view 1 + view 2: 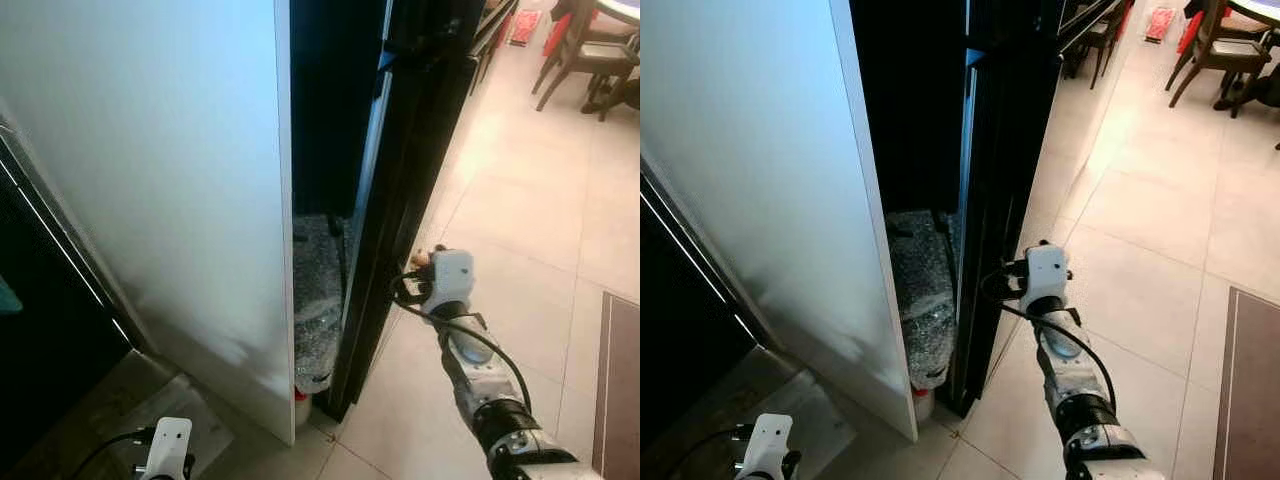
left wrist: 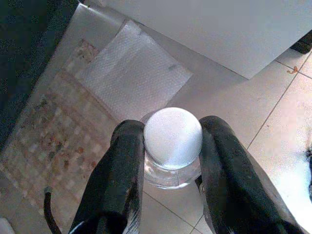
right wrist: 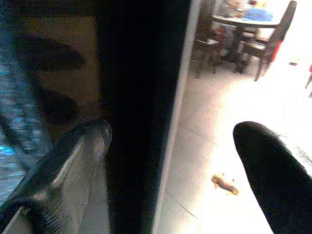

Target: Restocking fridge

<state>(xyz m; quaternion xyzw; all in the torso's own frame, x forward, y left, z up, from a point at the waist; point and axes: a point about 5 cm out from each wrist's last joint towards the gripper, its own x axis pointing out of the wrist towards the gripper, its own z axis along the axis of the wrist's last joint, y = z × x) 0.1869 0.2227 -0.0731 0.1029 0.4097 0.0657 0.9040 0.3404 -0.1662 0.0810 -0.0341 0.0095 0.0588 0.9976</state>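
Left gripper [image 2: 171,161] clamps capped bottle [image 2: 172,139]; right gripper [image 3: 175,161] spread, apparently straddling fridge door [image 3: 139,97] edge.

narrow gap between white panel [image 1: 150,200] and black fridge door [image 1: 400,200], blocked low by bubble wrap [image 1: 315,310]

Before me: pale floor tiles [image 1: 520,230]; dark wooden chairs [image 1: 585,55] far off at a table [image 3: 239,19]; a dark rug edge [image 1: 620,390] to my right; a bubble-wrap sheet [image 2: 131,75] on a patterned mat [image 2: 46,141] below.
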